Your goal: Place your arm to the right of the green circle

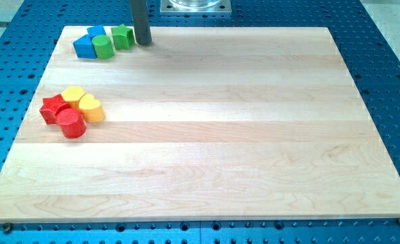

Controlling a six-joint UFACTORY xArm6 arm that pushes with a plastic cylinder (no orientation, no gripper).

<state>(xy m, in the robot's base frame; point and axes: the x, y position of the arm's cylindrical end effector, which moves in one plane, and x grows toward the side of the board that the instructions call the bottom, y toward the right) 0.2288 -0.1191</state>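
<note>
At the view's far left, a red star-shaped block [52, 108] sits near the left edge of the pale wooden board [207, 156]. A red round block [72, 125] touches it, a little lower and to the right. Above those two sits a yellow block [73, 95] whose shape is hard to tell, because the other blocks crowd it. A yellow heart-shaped block [90, 108] sits on the right side of this bunch. All four are packed tight together.

Up near the view's top left corner there is a second bunch. A blue triangle block [85, 47] is on its left. Behind it is another blue block [97, 31], partly hidden, so I cannot tell its shape. The green circle block [103, 47] stands in front, touching the blue triangle. Just to its right and a bit higher is a green block [123, 36] with bumpy sides, maybe a star, but it is too small to be sure.

Next comes my dark straight rod. My tip [144, 43] rests on the board just to the right of the bumpy green block, very close to it. It is near the green circle, to its right, with the bumpy green block between them. The top of the rod is cut off by the picture's top edge. There is no pincer on this arm, only the rod.

The board lies on a blue table with rows of small holes [390, 81]. A shiny metal base [194, 6] shows at the top, mostly cut off.
</note>
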